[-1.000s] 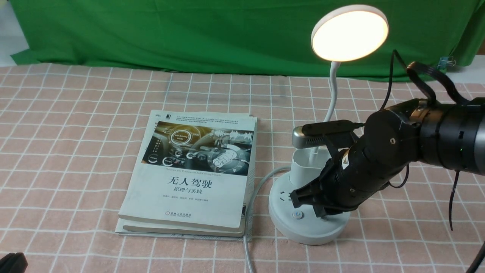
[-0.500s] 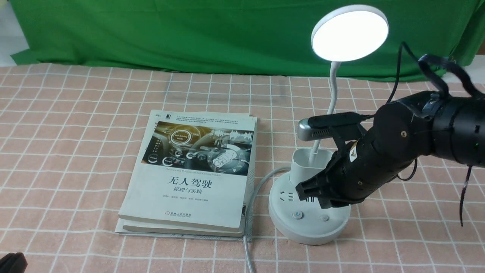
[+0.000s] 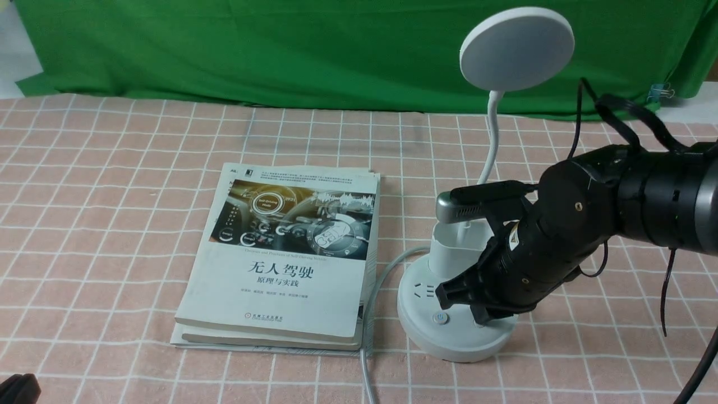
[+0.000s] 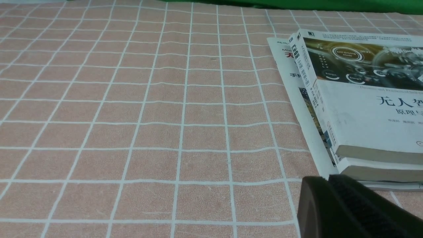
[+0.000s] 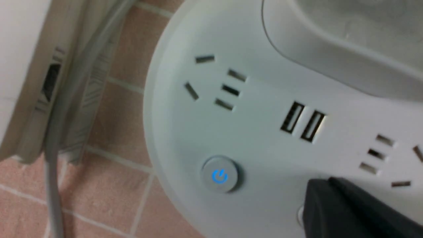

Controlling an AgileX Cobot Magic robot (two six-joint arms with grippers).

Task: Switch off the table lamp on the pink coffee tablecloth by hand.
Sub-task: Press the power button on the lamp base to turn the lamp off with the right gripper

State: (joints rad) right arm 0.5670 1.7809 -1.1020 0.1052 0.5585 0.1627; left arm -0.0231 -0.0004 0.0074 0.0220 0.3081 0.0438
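Note:
The white table lamp stands on the pink coffee tablecloth at the right. Its disc head is dark, not glowing. My right gripper, the hand, is shut, with its tips down on the round base. In the right wrist view the closed tips cover the right-hand button, of which only an edge shows. The left-hand button shows a blue power sign. My left gripper is shut and empty, well above the cloth, left of the books.
Three stacked books lie left of the lamp base, with the grey lamp cable running between them. A plain green cloth hangs at the back. The books' corner is well away from my left gripper.
The lamp head went from warm light to white light to dark. My right gripper lifted off the base, then came down again on the right-hand button.

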